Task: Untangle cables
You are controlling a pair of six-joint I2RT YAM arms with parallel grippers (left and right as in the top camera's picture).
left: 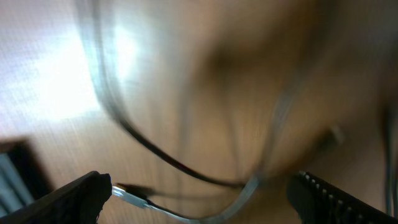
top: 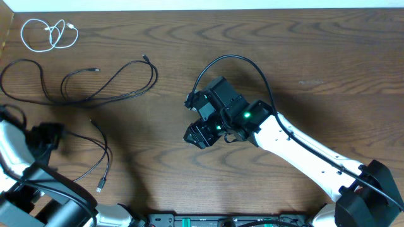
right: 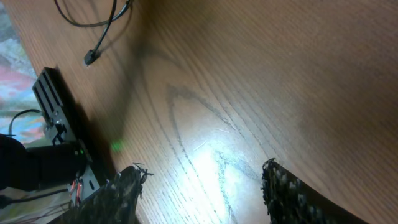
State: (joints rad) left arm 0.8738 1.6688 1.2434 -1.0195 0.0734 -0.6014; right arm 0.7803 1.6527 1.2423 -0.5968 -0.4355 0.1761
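Note:
A short white cable point(top: 48, 33) lies coiled at the far left corner. A long black cable point(top: 104, 88) loops across the left of the table. A second black cable point(top: 103, 154) lies nearer the front, with its plug point(top: 99, 187) at the front. My left gripper point(top: 50, 135) is at the left end of this cable. In the blurred left wrist view its jaws point(left: 199, 196) are open, and the black cable point(left: 168, 163) and a plug end point(left: 134, 193) lie between them. My right gripper point(top: 192, 118) is open over bare wood at mid table; its open jaws point(right: 202, 186) show in the right wrist view.
The right wrist view shows a black cable plug point(right: 91, 57) at its upper left and a black rail point(right: 59, 115) along the table's front edge. A thick black wire point(top: 233, 60) arcs over the right arm.

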